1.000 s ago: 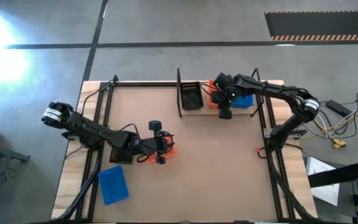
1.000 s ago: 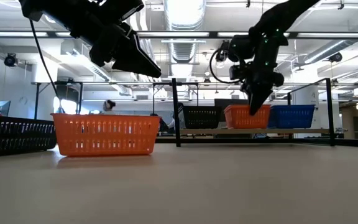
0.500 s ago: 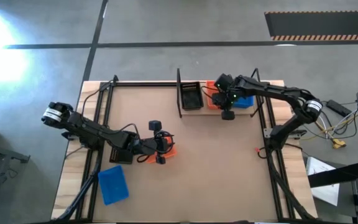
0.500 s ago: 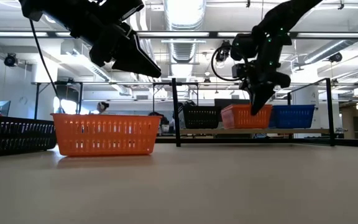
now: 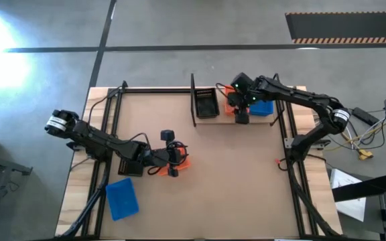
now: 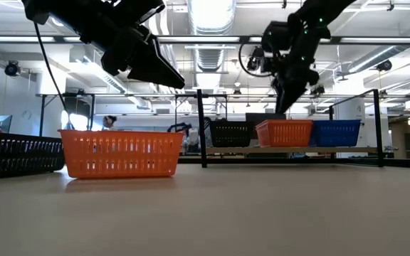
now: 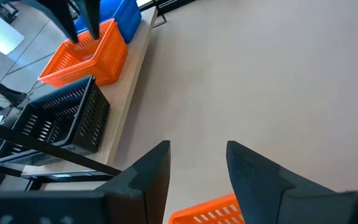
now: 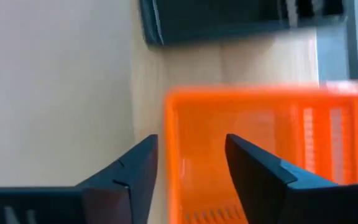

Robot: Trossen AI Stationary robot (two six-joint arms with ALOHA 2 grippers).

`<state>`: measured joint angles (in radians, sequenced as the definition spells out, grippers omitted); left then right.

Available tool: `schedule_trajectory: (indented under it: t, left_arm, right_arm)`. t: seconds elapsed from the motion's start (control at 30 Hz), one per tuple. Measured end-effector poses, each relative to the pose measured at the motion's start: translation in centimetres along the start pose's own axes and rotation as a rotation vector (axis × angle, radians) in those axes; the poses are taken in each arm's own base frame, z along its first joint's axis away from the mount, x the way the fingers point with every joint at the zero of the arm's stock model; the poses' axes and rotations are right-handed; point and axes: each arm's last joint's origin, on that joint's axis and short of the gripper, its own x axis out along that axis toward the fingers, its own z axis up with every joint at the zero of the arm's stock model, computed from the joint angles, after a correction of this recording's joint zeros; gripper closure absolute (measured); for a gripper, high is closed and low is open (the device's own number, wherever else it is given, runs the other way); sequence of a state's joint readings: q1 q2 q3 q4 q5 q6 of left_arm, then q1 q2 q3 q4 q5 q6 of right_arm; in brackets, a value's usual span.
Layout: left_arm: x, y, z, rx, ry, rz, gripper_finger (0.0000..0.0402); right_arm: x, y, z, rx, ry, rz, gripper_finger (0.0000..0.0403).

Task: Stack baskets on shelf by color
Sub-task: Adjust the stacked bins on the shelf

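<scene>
On the shelf (image 6: 276, 150) at the far edge stand a black basket (image 5: 206, 104), an orange basket (image 6: 285, 133) and a blue basket (image 6: 335, 132), side by side on their bottoms. My right gripper (image 6: 282, 105) hangs open just above the orange one, whose inside shows below the fingers in the right wrist view (image 8: 260, 143). My left gripper (image 6: 171, 80) is open above a second orange basket (image 6: 119, 153) that rests on the tabletop. Its rim shows in the left wrist view (image 7: 207, 211).
A blue basket (image 5: 120, 199) lies on the table near the front left. A black basket (image 6: 16, 155) stands left of the orange one on the table. The shelf's black uprights (image 6: 200, 128) rise beside the black basket. Bare tabletop (image 5: 240, 181) lies between the arms.
My right gripper held the shelf's orange basket by its near side and tipped it up half a second ago. It has since let go and risen clear. The basket has settled level on the shelf between the black and blue ones.
</scene>
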<state>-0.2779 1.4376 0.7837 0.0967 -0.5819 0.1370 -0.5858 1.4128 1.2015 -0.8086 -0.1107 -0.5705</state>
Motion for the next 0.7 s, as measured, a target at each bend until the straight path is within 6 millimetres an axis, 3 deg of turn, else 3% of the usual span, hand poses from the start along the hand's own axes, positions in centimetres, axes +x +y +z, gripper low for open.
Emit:
schedule_trajectory:
  t: [0.27,0.4,0.7]
  left_arm:
    - [0.0,0.0,0.0,0.000,0.000,-0.001,0.0260]
    - [0.0,0.0,0.0,0.000,0.000,-0.001,0.0260]
    - [0.0,0.0,0.0,-0.001,0.000,-0.002,0.0260]
  right_arm:
    - [1.3,3.5,4.0,-0.168,-0.249,0.052,0.0222]
    - [2.4,3.8,5.6,-0.184,-0.339,0.010,0.0233]
    - [7.1,3.1,5.4,-0.147,-0.233,0.041,0.0271]
